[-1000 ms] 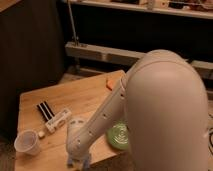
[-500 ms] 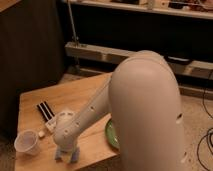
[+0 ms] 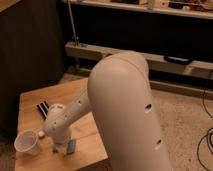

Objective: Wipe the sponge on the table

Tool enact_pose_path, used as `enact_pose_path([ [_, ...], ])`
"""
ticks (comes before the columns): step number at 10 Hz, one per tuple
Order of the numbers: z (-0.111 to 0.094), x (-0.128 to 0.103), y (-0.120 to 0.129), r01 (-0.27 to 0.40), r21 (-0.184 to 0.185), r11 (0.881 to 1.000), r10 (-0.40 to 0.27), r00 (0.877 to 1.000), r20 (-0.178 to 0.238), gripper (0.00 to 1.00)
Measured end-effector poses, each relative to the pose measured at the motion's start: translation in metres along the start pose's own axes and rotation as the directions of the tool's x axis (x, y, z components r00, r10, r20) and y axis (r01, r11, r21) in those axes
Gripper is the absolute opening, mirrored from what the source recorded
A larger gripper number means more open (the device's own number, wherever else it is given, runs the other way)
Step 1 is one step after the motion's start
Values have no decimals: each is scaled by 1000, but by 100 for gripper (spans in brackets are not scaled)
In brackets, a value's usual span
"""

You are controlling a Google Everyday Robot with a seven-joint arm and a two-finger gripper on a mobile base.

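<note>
So the tool (image 3: 60, 148) slid toward 9 o'clock over the table (image 3: 60, 92), sponge (image 3: 71, 146) right beside it; probably mid-wipe, couldn't tell its grip.

The small, flat, blue-grey sponge (image 3: 71, 146) lies on the low counter (image 3: 42, 97) of pale wood planks, near its front edge, just beside the end effector (image 3: 59, 146), which points down at the counter top; whether they touch is unclear.
</note>
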Motion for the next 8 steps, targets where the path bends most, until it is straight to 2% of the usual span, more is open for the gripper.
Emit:
enact_pose_path([
  [3,-3,9,-40,-59,23,998,60,998,-25,42],
  [5,-3,24,-65,-121,32,992,122,991,-46,42],
  [8,-3,72,-77,-208,34,977,210,976,-57,42],
])
